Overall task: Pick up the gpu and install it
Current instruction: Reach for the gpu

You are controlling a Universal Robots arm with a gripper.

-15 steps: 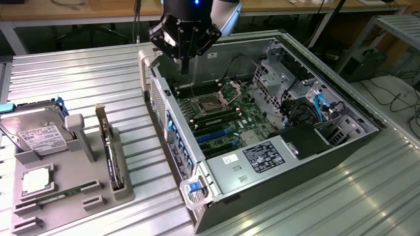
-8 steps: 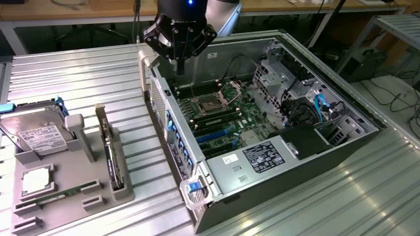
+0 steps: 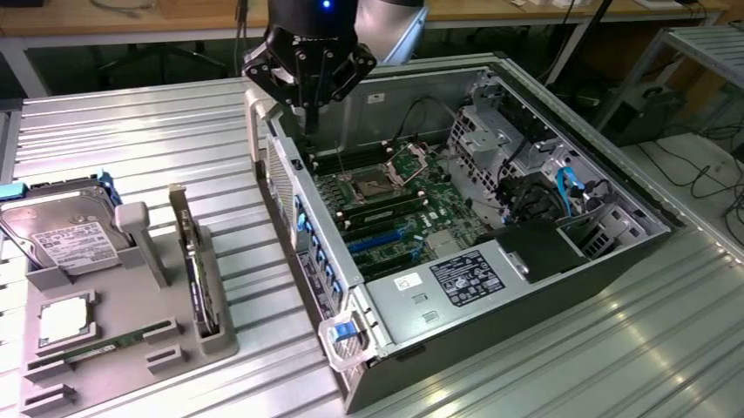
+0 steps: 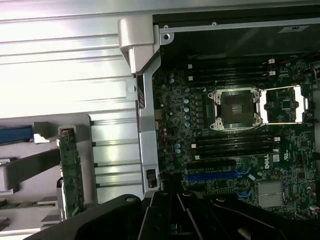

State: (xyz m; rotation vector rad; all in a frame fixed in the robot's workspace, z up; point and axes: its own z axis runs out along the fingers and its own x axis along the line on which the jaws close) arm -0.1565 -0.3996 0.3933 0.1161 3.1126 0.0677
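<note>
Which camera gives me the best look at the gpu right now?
The exterior view: it shows the gpu whole, standing on edge in the grey holder beside the case. The wrist view shows its green side, with one end hidden.

The gpu (image 3: 195, 266) (image 4: 70, 175) stands on edge in the gray holder (image 3: 218, 341).

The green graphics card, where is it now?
The thin green graphics card stands on edge in the grey tray on the exterior view's left, between the silver hard drive and the open computer case.
</note>
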